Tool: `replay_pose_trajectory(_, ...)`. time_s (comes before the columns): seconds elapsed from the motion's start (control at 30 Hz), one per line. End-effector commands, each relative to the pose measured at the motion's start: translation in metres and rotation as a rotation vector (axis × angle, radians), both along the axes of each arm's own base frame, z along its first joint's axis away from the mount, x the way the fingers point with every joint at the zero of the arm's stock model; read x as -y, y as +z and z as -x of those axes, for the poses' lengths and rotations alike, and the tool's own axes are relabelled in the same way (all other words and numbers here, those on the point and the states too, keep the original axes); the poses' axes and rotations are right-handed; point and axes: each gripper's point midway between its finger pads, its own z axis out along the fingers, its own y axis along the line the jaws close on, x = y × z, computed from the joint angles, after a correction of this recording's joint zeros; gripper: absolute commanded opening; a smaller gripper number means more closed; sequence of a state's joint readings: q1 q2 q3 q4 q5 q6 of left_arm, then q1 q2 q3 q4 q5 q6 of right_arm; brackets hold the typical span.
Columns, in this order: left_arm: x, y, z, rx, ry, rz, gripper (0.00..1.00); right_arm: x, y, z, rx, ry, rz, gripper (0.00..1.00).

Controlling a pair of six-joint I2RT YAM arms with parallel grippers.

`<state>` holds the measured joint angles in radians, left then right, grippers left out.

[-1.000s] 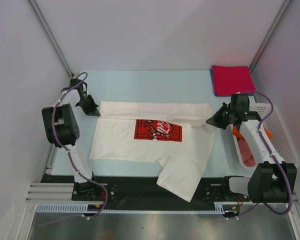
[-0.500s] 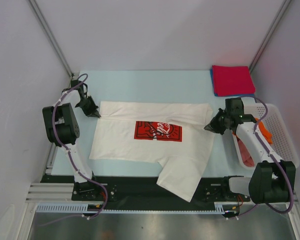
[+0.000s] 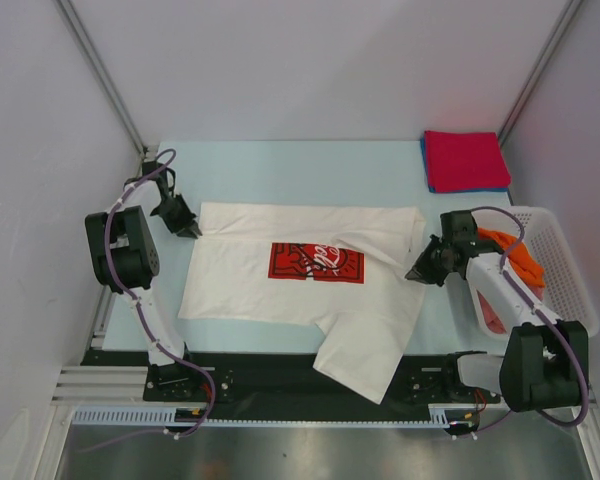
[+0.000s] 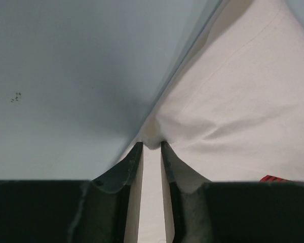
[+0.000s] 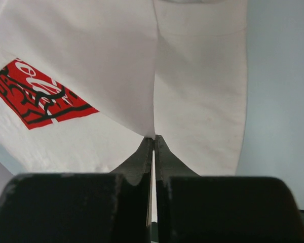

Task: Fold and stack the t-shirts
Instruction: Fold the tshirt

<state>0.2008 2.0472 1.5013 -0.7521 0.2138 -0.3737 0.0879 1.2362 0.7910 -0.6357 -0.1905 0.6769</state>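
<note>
While the right gripper point(image 3: 414, 273) pinches the white t-shirt point(image 3: 245, 290) at 3 o'clock, draw toward 6 o'clock; left gripper point(image 3: 193, 231) hold unclear.

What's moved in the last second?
The right tool, shut on the right edge of the white t-shirt, drew back toward the near side, dragging a folded flap of cloth with it. The left tool stayed at the shirt's far-left corner, and the folded red shirt did not move.
</note>
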Motion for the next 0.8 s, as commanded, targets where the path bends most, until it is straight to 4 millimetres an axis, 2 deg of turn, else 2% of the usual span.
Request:
replay_pose_trajectory(0.0, -0.012, 0.029, -0.002, 0.060, 0.025, -0.047, 0.25, -0.004, 0.006, 0.012, -0.003, 0.019, -0.001, 0.05)
replay_pose_trajectory(0.07, -0.012, 0.039, -0.003, 0.079, 0.039, -0.048, 0.31, -0.003, 0.009, 0.013, -0.006, 0.025, 0.001, 0.12)
replay_pose_trajectory(0.1, -0.012, 0.046, -0.004, 0.091, 0.047, -0.046, 0.36, -0.001, 0.011, 0.011, -0.002, 0.022, 0.005, 0.23)
replay_pose_trajectory(0.13, -0.012, 0.051, -0.005, 0.099, 0.052, -0.048, 0.37, 0.004, 0.013, 0.009, 0.000, 0.011, 0.012, 0.28)
replay_pose_trajectory(0.17, -0.012, 0.056, -0.007, 0.113, 0.055, -0.045, 0.39, 0.009, 0.023, -0.002, 0.040, 0.016, 0.033, 0.42)
replay_pose_trajectory(0.23, -0.010, 0.067, -0.008, 0.136, 0.069, -0.034, 0.40, 0.025, 0.030, -0.022, 0.078, -0.005, 0.074, 0.53)
replay_pose_trajectory(0.27, -0.008, 0.070, -0.009, 0.144, 0.072, -0.026, 0.40, 0.031, 0.045, -0.040, 0.136, 0.004, 0.089, 0.62)
replay_pose_trajectory(0.3, -0.006, 0.074, -0.012, 0.160, 0.072, -0.016, 0.40, 0.040, 0.038, -0.053, 0.125, -0.006, 0.093, 0.65)
replay_pose_trajectory(0.33, -0.003, 0.076, -0.015, 0.172, 0.067, -0.005, 0.40, 0.044, 0.043, -0.072, 0.173, -0.004, 0.102, 0.68)
replay_pose_trajectory(0.37, 0.001, 0.076, -0.019, 0.182, 0.062, 0.011, 0.40, 0.053, 0.040, -0.084, 0.175, 0.004, 0.146, 0.72)
replay_pose_trajectory(0.4, 0.006, 0.078, -0.026, 0.207, 0.064, 0.041, 0.40, 0.056, 0.054, -0.105, 0.220, 0.012, 0.167, 0.73)
replay_pose_trajectory(0.43, 0.017, 0.078, -0.029, 0.221, 0.047, 0.092, 0.40, 0.058, 0.034, -0.121, 0.183, 0.027, 0.180, 0.74)
replay_pose_trajectory(0.47, 0.023, 0.074, -0.033, 0.226, 0.043, 0.121, 0.39, 0.061, 0.031, -0.132, 0.182, 0.033, 0.190, 0.76)
replay_pose_trajectory(0.5, 0.029, 0.073, -0.041, 0.251, 0.046, 0.138, 0.39, 0.064, 0.042, -0.152, 0.223, 0.044, 0.209, 0.77)
replay_pose_trajectory(0.53, 0.040, 0.072, -0.045, 0.258, 0.023, 0.169, 0.40, 0.065, 0.036, -0.163, 0.211, 0.050, 0.218, 0.78)
replay_pose_trajectory(0.57, 0.047, 0.060, -0.048, 0.239, 0.013, 0.186, 0.39, 0.067, 0.019, -0.172, 0.173, 0.054, 0.227, 0.79)
replay_pose_trajectory(0.6, 0.050, 0.057, -0.052, 0.235, 0.014, 0.197, 0.39, 0.068, 0.013, -0.180, 0.163, 0.061, 0.231, 0.79)
replay_pose_trajectory(0.63, 0.055, 0.055, -0.056, 0.231, 0.009, 0.208, 0.38, 0.069, 0.020, -0.195, 0.189, 0.058, 0.233, 0.78)
replay_pose_trajectory(0.67, 0.057, 0.050, -0.057, 0.226, 0.011, 0.224, 0.38, 0.066, 0.006, -0.200, 0.164, 0.078, 0.218, 0.73)
replay_pose_trajectory(0.73, 0.057, 0.039, -0.061, 0.211, 0.026, 0.228, 0.35, 0.063, 0.008, -0.215, 0.192, 0.091, 0.219, 0.64)
replay_pose_trajectory(0.77, 0.055, 0.036, -0.062, 0.207, 0.032, 0.223, 0.35, 0.063, 0.003, -0.219, 0.187, 0.093, 0.220, 0.53)
